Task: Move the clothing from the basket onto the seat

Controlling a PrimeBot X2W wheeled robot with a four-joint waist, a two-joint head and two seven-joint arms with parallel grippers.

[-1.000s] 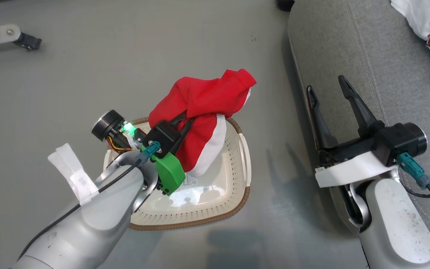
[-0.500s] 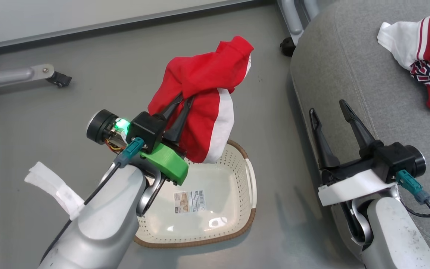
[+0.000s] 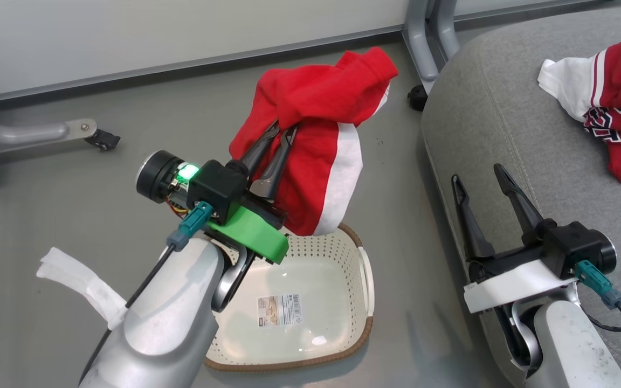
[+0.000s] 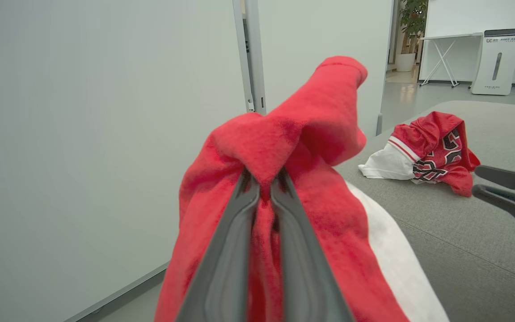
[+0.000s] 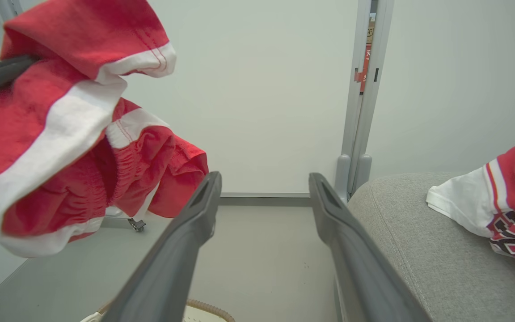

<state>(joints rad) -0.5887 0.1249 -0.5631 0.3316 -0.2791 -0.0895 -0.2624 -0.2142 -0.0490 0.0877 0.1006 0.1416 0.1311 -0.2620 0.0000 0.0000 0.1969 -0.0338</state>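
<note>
My left gripper (image 3: 282, 132) is shut on a red garment with white trim (image 3: 316, 145), which hangs in the air above the far end of the basket (image 3: 364, 302). In the left wrist view the fingers (image 4: 235, 250) pinch a fold of this red cloth (image 4: 302, 134). The cream basket with a brown rim holds no clothing. A red jersey with lettering and white sleeves (image 3: 607, 108) lies on the grey seat (image 3: 494, 118). My right gripper (image 3: 480, 178) is open with nothing in it, over the seat's rounded left edge. The right wrist view shows the hanging garment (image 5: 74, 125) at its left.
Grey metal frame legs with castors (image 3: 100, 139) stand on the floor at the back left, and a post (image 3: 423, 37) rises next to the seat's corner. A pale wall (image 3: 181, 32) runs along the back. A white tape tag (image 3: 81, 283) hangs off my left forearm.
The left gripper has lifted the red garment clear of the basket and a little toward the seat. The head camera has tilted up, so the whole picture has shifted. The right gripper stays open.
</note>
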